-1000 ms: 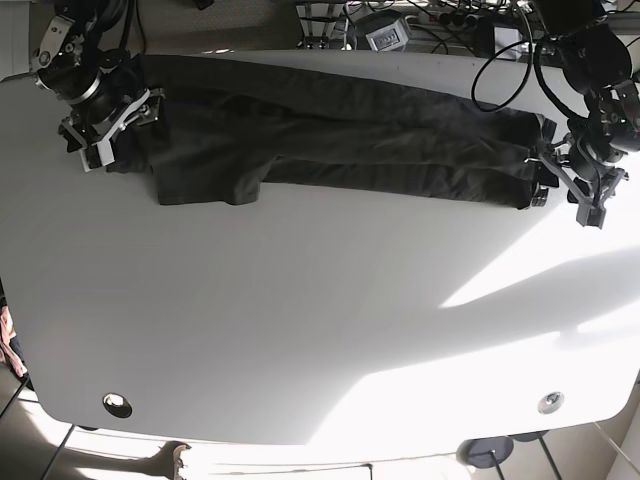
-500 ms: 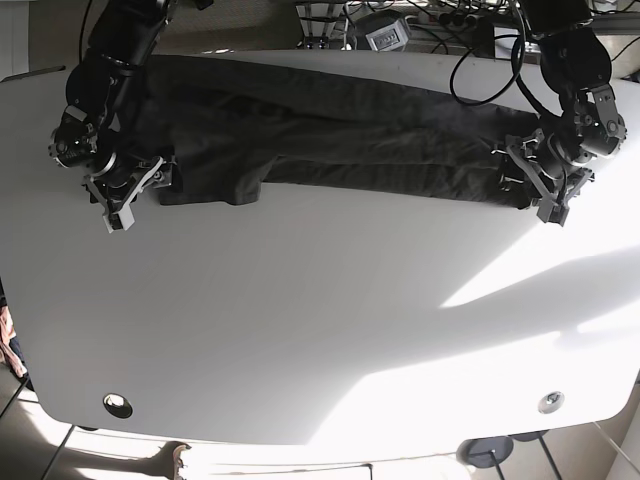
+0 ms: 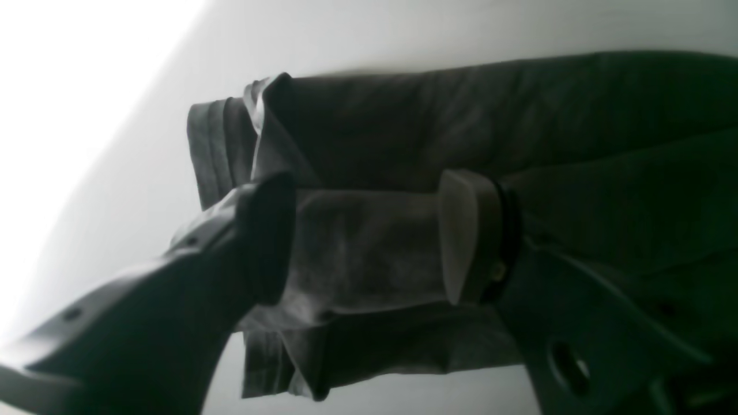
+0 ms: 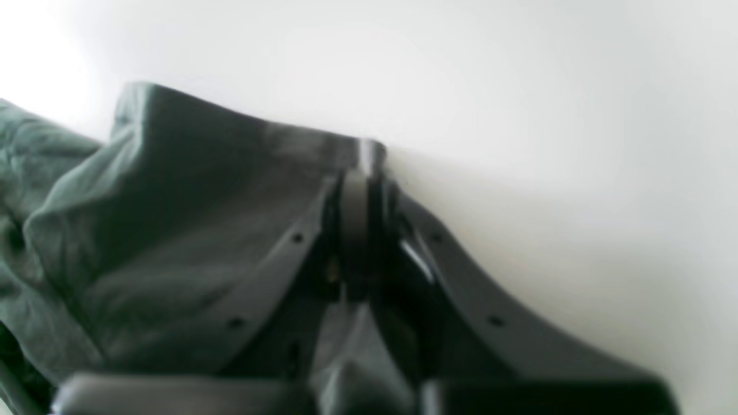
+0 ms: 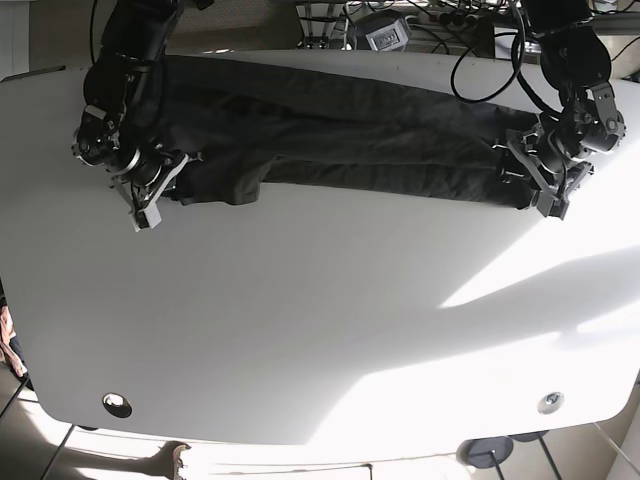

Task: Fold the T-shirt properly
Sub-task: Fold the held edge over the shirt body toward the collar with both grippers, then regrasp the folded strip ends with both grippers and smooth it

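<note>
A dark T-shirt (image 5: pixel 340 140) lies in a long, narrow band across the far side of the white table (image 5: pixel 300 320), running from one arm to the other and creased along its length. The left gripper (image 3: pixel 366 236) sits at the end of the band on the right of the base view; its jaws stand wide apart, one finger (image 3: pixel 268 236) on each side of a bunched, paler fold of the cloth, which lies between them without being pinched. Several layered edges of the shirt show just beyond the fingers, stacked and slightly rolled at the end of the band. The right gripper (image 4: pixel 360 173) is at the opposite end — its jaws are pressed together on a thin edge of the T-shirt, with the cloth spreading away from the pinch in a raised, tented fold towards the left of the wrist view. That held corner sits close to the bare table surface, which is bright white beside it. In the base view, cables and a small grey box (image 5: pixel 385 35) lie behind the far edge of the table — well apart from the shirt.
</note>
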You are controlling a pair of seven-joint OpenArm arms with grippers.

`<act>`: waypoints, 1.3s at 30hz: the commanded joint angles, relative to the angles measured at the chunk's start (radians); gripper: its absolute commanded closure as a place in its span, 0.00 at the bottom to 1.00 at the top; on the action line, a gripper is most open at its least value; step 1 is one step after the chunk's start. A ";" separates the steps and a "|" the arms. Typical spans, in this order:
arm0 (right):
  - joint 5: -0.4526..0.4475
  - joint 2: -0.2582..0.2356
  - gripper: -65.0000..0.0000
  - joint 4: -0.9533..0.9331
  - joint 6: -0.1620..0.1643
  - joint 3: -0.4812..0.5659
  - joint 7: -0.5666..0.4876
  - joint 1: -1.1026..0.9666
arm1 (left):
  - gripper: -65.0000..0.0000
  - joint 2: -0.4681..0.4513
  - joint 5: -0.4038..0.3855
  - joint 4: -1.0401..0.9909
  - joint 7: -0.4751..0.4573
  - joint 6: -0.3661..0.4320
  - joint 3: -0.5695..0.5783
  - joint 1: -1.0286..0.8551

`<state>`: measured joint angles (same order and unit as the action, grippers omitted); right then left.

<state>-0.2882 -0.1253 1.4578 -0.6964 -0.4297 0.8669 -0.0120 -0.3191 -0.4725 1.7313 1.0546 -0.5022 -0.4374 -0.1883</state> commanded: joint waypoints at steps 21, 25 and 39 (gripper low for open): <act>-0.001 0.109 0.97 0.544 -0.002 -0.173 -0.004 -0.395 | 0.45 -0.055 -0.013 -0.169 -0.112 -0.002 -0.004 -0.010; 0.005 0.109 0.97 0.510 -0.002 -0.203 -0.065 -0.394 | 0.45 -0.070 -0.013 -0.169 -0.112 -0.002 -0.004 -0.010; -0.239 0.060 0.03 0.565 -0.002 -0.231 -0.065 -0.484 | 0.45 -0.071 -0.015 -0.158 -0.112 -0.002 -0.004 -0.009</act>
<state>-0.5037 -0.0566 2.0003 -0.6922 -0.6468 0.8326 -0.4988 -0.3721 -0.4797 1.5532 0.9524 -0.5022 -0.4355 -0.2047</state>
